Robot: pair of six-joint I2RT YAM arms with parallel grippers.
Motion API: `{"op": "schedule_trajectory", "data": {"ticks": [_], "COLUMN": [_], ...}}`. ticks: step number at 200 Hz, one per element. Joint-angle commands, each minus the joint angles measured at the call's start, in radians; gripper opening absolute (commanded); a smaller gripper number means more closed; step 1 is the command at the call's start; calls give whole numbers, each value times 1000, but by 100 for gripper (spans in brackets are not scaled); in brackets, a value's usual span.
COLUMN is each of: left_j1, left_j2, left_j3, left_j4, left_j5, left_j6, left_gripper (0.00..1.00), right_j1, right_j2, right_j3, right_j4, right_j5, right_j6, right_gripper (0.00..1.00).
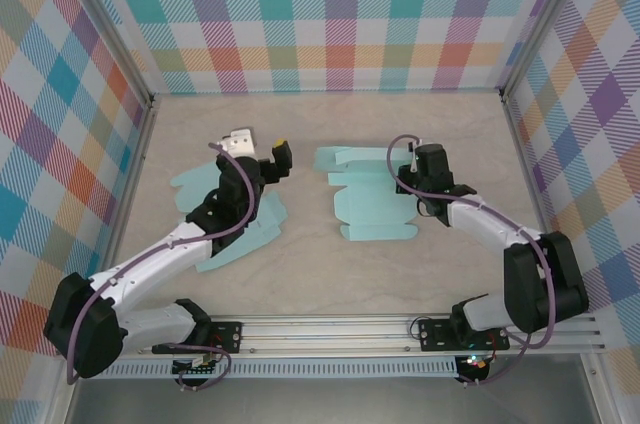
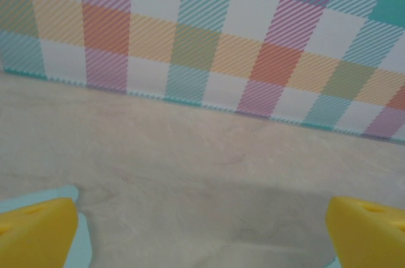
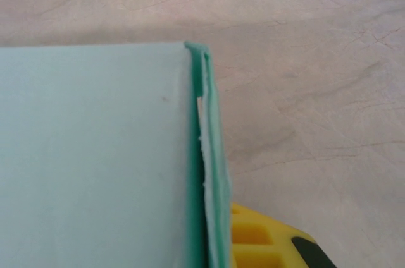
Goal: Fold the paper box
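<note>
The flat paper box (image 1: 365,206) has its folded right edge pinched in the right claw (image 1: 416,194); left of it, the left claw (image 1: 262,150) gapes wide.

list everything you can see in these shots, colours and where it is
paper box blanks: 2, pale teal, lying on the table; left blank partly under the left arm, right blank right of centre, its edge doubled over in the right wrist view
table: 1, beige with marble-like veins, under everything
walls: 3, pastel plaid, at the left, far and right sides
rail: 1, silver metal, at the near edge, carrying both arm bases
left gripper: 1, black with yellow fingertips, open, over the left blank's far end
right gripper: 1, black with yellow fingertips, shut on the right blank's right edge
</note>
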Motion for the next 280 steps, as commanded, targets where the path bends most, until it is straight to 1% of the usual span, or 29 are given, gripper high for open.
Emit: {"op": "schedule_trajectory", "data": {"ticks": [1, 31, 50, 83, 104, 114, 124, 144, 177, 192, 201, 224, 280], "left_j1": [6, 6, 6, 6, 0, -6, -16, -30, -70, -102, -114, -127, -136], "left_j2": [-22, 18, 74, 176, 218, 222, 222, 213, 205, 203, 207, 228, 321], "left_j3": [-12, 15, 47, 81, 80, 74, 66, 57, 65, 45, 29, -5, 14], "left_j4": [-61, -69, -60, 32, 99, 122, 136, 141, 147, 195, 231, 291, 316], "left_j5": [85, 162, 241, 391, 442, 445, 433, 406, 415, 413, 431, 434, 419], "left_j6": [-166, -226, -274, -326, -341, -341, -331, -308, -230, -195, -176, -195, -231], "left_gripper": [100, 100, 100, 100, 100, 100, 100, 100, 100, 100, 100, 100, 100], "right_j1": [5, 5, 5, 5, 5, 5, 5, 5, 5, 4, 5, 5, 5], "right_j2": [-54, -139, -179, -224, -248, -254, -264, -277, -272, -272, -275, -284, -293], "right_j3": [22, -37, -67, -101, -106, -105, -113, -155, -163, -162, -164, -179, -192], "right_j4": [-89, -77, -68, -62, -79, -97, -93, -19, 2, 1, 1, 18, 49], "right_j5": [-15, 0, 4, 33, 39, 56, 85, 67, 90, 95, 95, 112, 106], "right_j6": [-8, 6, -5, -19, -62, -86, -60, -69, -77, -75, -75, -74, -84], "right_gripper": [0, 0, 0, 0, 0, 0, 0, 0, 0, 0, 0, 0, 0]}}
